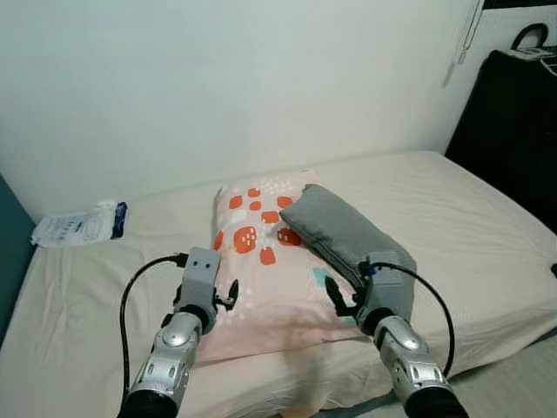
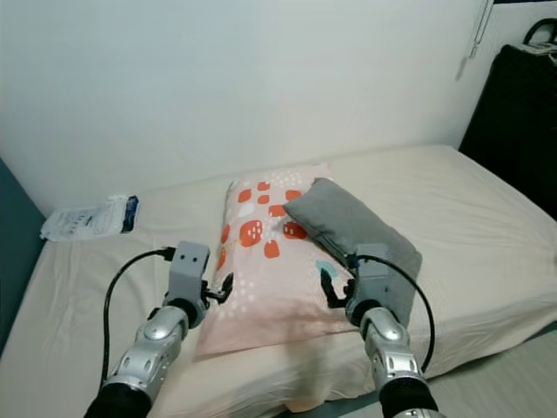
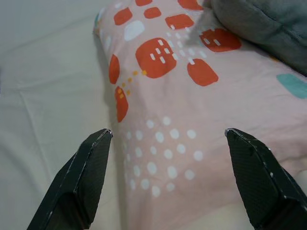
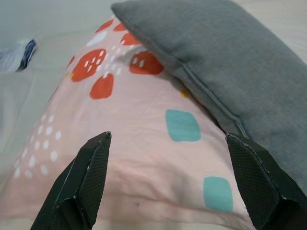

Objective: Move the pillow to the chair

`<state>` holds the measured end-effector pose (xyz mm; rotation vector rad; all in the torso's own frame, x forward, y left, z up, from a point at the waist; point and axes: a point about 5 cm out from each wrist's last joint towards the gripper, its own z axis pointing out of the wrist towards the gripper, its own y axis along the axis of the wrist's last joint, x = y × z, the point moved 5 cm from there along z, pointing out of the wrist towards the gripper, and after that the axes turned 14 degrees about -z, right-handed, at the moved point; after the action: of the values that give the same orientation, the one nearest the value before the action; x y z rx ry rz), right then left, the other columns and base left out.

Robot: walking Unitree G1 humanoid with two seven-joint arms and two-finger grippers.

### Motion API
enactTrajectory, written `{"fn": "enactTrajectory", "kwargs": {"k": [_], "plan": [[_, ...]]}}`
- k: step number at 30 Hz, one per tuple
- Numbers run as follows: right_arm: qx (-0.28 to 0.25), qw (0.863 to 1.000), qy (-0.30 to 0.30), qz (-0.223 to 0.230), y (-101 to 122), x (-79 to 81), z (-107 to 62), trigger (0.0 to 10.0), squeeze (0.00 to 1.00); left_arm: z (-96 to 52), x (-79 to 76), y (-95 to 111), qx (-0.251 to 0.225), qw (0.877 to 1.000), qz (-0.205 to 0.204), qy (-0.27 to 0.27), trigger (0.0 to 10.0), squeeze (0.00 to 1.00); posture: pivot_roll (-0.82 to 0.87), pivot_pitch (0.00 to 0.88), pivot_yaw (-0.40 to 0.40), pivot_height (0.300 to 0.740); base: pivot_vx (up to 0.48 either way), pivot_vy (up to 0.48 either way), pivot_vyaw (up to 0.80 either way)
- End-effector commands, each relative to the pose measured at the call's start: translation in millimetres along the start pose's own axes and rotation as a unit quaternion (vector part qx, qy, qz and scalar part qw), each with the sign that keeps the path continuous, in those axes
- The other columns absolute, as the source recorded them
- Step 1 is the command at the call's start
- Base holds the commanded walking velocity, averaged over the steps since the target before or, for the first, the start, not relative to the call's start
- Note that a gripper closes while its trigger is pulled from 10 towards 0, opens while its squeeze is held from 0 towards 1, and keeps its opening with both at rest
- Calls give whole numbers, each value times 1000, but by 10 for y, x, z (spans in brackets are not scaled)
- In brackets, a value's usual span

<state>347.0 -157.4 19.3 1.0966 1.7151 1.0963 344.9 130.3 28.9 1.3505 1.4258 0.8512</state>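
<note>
Hovering over the near end of the pale pink pillow with orange-red blotches, white dots and teal squares (image 1: 265,261): both grippers, one on each side. The pillow lies flat on the cream-sheeted bed (image 1: 461,209), long axis running from the wall toward the robot, near edge close to the bed's front edge.

Left gripper (image 3: 168,136): jaws spread wide, nothing between them. Wrist view shows one black finger (image 3: 84,175) over the sheet just beside the pillow's left edge, the other over the plain pink fabric to the right of the pillow's white-dotted patch. Cannot tell if the tips touch the fabric.

Right gripper (image 4: 168,139): jaws also wide apart, holding nothing. One finger (image 4: 86,177) sits above the pink fabric near the front edge, the other at the seam where the grey fabric cushion (image 1: 344,231) overlaps the pillow.

Grey cushion lies diagonally across the pillow's right side, resting on top of it, its near end by the right wrist.

Off to the left near the wall: a white plastic packet with a dark blue end (image 1: 78,225), flat on the sheet, well apart from the pillow. A black upright object (image 1: 513,131) stands beyond the bed's far right corner. Plain white wall (image 1: 218,78) behind.
</note>
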Motion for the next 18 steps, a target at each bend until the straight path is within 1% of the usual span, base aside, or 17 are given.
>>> {"fn": "enactTrajectory", "kwargs": {"k": [1,5,11,18], "plan": [[-3,1000,18,-20,23,38,6,10000,0,-33,44,-88,14,1000,-9,6,10000,0,-141,13,-83,660,0,0,0],[-2,999,23,-28,27,36,10,10000,0,-51,52,-96,12,1000,-15,8,10000,0,-143,14,-98,660,0,0,0],[-1,999,24,-23,43,38,19,10000,0,-74,57,-116,13,1000,-16,6,10000,0,-167,18,-108,660,0,0,0],[1,999,31,-23,26,54,-10,10000,0,-79,40,-138,15,1000,-23,3,10000,0,-173,23,-116,660,0,0,0]]}}
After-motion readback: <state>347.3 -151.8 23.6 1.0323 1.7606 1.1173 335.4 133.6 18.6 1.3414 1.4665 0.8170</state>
